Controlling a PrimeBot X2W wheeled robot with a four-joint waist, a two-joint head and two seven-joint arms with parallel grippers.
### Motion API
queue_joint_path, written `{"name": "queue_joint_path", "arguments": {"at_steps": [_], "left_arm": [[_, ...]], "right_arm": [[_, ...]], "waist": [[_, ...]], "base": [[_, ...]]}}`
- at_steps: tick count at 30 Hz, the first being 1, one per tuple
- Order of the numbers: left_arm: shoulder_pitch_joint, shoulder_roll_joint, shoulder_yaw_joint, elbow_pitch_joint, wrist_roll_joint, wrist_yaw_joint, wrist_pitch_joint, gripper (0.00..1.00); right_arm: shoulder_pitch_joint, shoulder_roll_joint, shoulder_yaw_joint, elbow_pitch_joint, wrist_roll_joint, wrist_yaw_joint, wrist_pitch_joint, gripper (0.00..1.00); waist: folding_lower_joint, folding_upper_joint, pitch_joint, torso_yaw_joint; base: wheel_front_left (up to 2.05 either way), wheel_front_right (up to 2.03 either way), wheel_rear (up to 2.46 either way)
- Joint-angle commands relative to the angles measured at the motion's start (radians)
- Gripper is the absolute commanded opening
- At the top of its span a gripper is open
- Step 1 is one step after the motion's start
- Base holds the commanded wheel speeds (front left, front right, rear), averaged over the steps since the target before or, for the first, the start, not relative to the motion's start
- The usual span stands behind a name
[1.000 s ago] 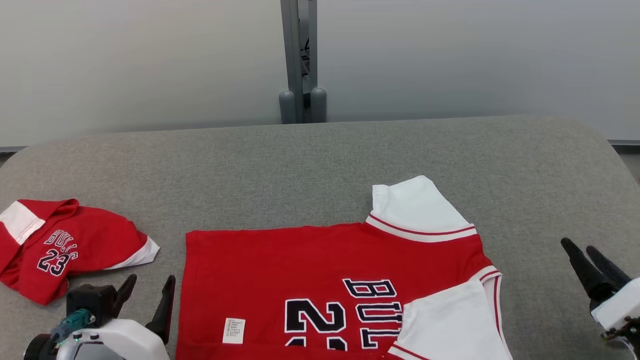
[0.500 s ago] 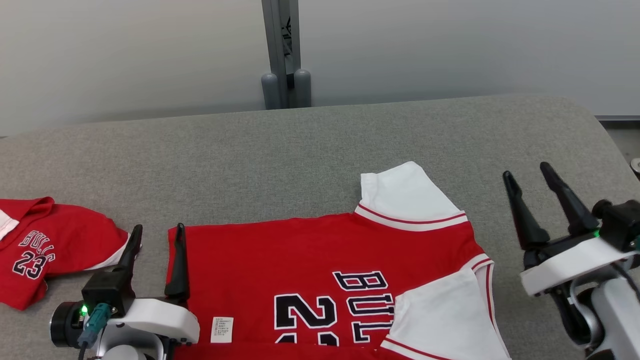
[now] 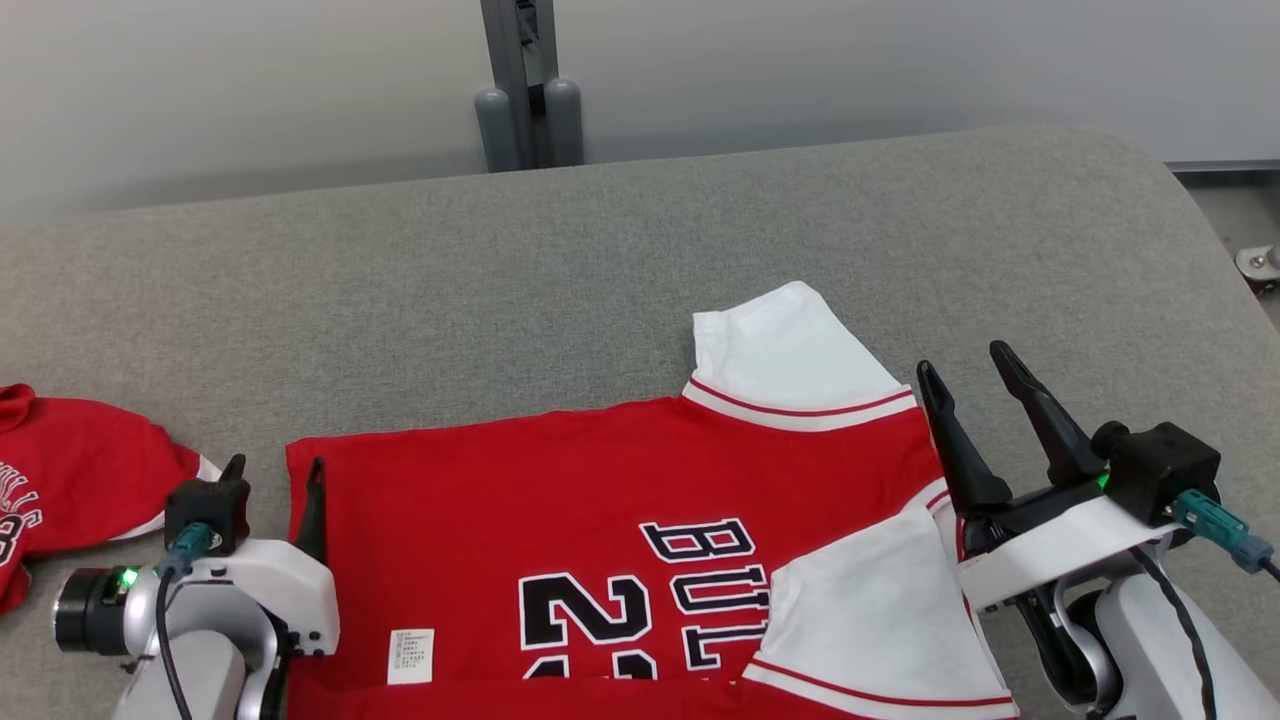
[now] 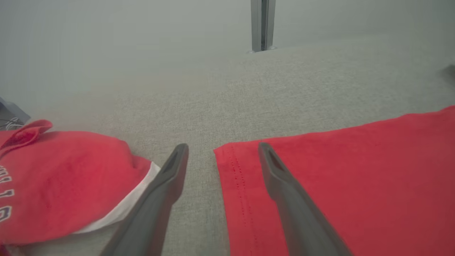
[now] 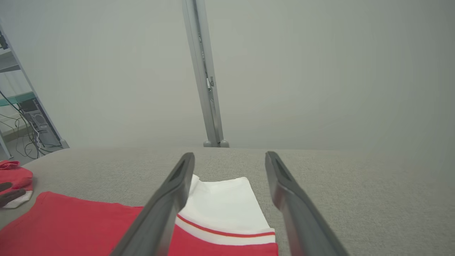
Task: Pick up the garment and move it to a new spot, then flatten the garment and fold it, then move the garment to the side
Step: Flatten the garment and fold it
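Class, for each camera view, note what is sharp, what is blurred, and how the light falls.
Head view: even, soft light, faint shadows, shirt lettering crisp. Left wrist view: hem stitching sharp, left tool blurs toward the lens, wall hazy. Right wrist view: post looks tilted, wall washed out, right tool soft-edged.

The red fabric jersey with white sleeves (image 3: 560, 480) lies flat on the grey fabric-covered table (image 3: 600, 250). Left of it, apart, lies a crumpled red garment (image 3: 70, 490). Behind the table stands a grey metal post (image 3: 520, 90). Our left gripper (image 3: 276, 465) and our right gripper (image 3: 962, 360) flank the jersey.
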Motion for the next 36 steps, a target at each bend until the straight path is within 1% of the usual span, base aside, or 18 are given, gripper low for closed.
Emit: {"name": "queue_joint_path", "arguments": {"at_steps": [1,3,7,8,10,16,20,21,22,23,28,31,33,36], "left_arm": [[-0.028,0.016,-0.006,0.019,0.007,-0.012,0.018,1.0],[-0.072,0.027,-0.02,0.056,0.016,-0.024,0.058,1.0],[-0.138,0.042,-0.056,0.132,0.046,-0.028,0.148,1.0],[-0.151,0.045,-0.068,0.147,0.055,-0.036,0.168,1.0],[-0.176,0.048,-0.08,0.171,0.06,-0.04,0.19,1.0],[-0.219,0.05,-0.101,0.213,0.073,-0.052,0.178,1.0],[-0.234,0.042,-0.117,0.239,0.075,-0.075,0.174,1.0],[-0.239,0.038,-0.12,0.245,0.073,-0.078,0.173,0.93],[-0.243,0.035,-0.123,0.251,0.069,-0.086,0.174,0.3],[-0.246,0.034,-0.125,0.256,0.067,-0.09,0.177,0.0],[-0.257,0.027,-0.134,0.269,0.061,-0.102,0.165,0.0],[-0.263,0.017,-0.138,0.266,0.059,-0.098,0.151,0.0],[-0.265,0.007,-0.139,0.26,0.054,-0.098,0.14,0.0],[-0.267,-0.006,-0.148,0.252,0.054,-0.098,0.127,0.0]], "right_arm": [[-0.01,-0.008,0.0,0.003,0.006,0.001,-0.001,1.0],[-0.019,-0.008,-0.003,0.006,0.014,0.001,-0.001,1.0],[-0.034,-0.003,-0.008,0.021,0.028,0.001,-0.001,1.0],[-0.035,-0.001,-0.004,0.026,0.035,0.001,-0.001,1.0],[-0.036,0.003,-0.002,0.033,0.053,0.001,-0.001,1.0],[-0.053,-0.005,0.001,0.042,0.069,0.001,-0.001,1.0],[-0.053,-0.01,0.0,0.046,0.07,0.001,-0.001,1.0],[-0.054,-0.011,-0.001,0.047,0.071,0.001,-0.001,1.0],[-0.055,-0.011,-0.002,0.049,0.071,0.001,-0.001,1.0],[-0.055,-0.011,-0.003,0.051,0.07,0.001,-0.001,1.0],[-0.058,-0.013,-0.008,0.064,0.065,0.001,-0.001,1.0],[-0.062,-0.021,-0.011,0.08,0.064,0.001,-0.001,1.0],[-0.063,-0.026,0.014,0.111,0.097,0.001,-0.001,1.0],[-0.103,-0.072,0.041,0.16,0.147,0.0,-0.001,1.0]], "waist": [[0.0,0.0,0.017,-0.011],[0.0,0.0,0.032,-0.016],[0.0,0.0,0.055,-0.022],[0.0,0.0,0.058,-0.023],[0.0,0.0,0.065,-0.027],[0.0,0.0,0.08,-0.034],[0.0,0.0,0.083,-0.035],[0.0,0.0,0.083,-0.034],[0.0,0.0,0.083,-0.034],[0.0,0.0,0.083,-0.033],[0.0,0.0,0.083,-0.026],[0.0,0.0,0.083,-0.014],[0.0,0.0,0.083,0.0],[0.0,0.0,0.087,0.024]], "base": [[0.0,0.0,0.0],[0.0,0.0,0.0],[0.0,0.0,0.0],[0.0,0.0,0.0],[0.0,0.0,0.0],[0.0,0.0,0.0],[0.0,0.0,0.0],[0.0,0.0,0.0],[0.0,0.0,0.0],[0.0,0.0,0.0],[0.0,0.0,0.0],[0.0,0.0,0.0],[0.0,0.0,0.0],[0.0,0.0,0.0]]}}
